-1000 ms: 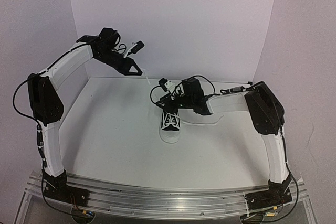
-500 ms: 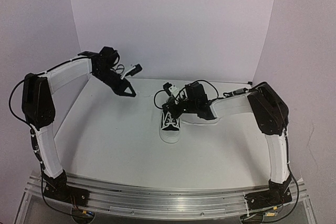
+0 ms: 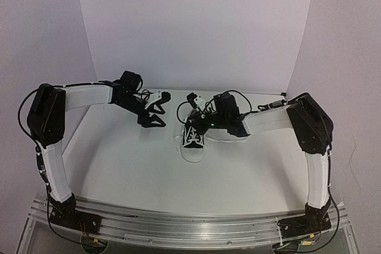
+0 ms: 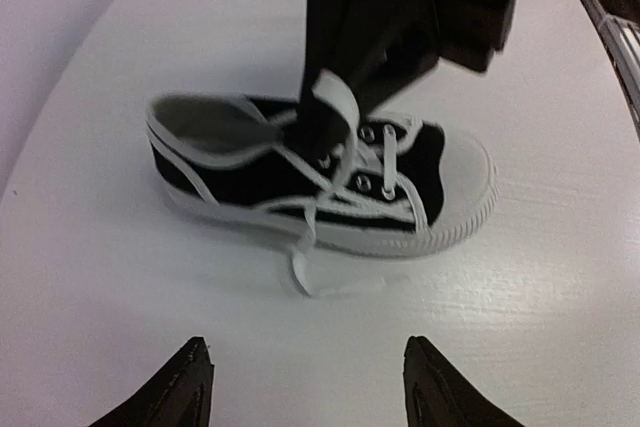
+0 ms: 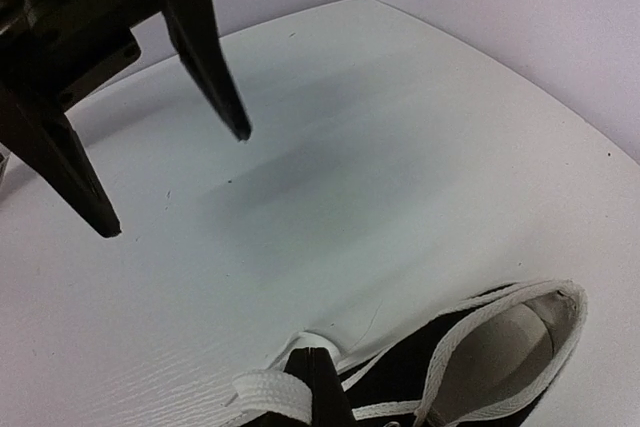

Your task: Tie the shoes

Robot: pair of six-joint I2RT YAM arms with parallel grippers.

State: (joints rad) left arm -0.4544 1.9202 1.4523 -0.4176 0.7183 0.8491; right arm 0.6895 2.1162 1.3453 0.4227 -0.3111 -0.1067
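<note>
The shoe (image 3: 193, 144) sits on the table (image 3: 119, 159), toe toward the near edge. Over its eyelets the right gripper (image 3: 199, 124) is pinched on a lace (image 4: 335, 97). Beyond, to the left, the left gripper (image 3: 153, 121) hangs spread and empty. It should come in low and catch the loose end (image 4: 300, 272) while the right keeps its lace taut

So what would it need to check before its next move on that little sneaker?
1. Right gripper shut on the white lace: ok.
2. Left gripper open: ok.
3. Left gripper clear of the sneaker: ok, apart from it.
4. Sneaker upright on its sole: ok.
5. Loose lace end free to pick up: ok, lying on the table beside the sneaker.
6. Bow tied: not ok, no knot shows.
</note>
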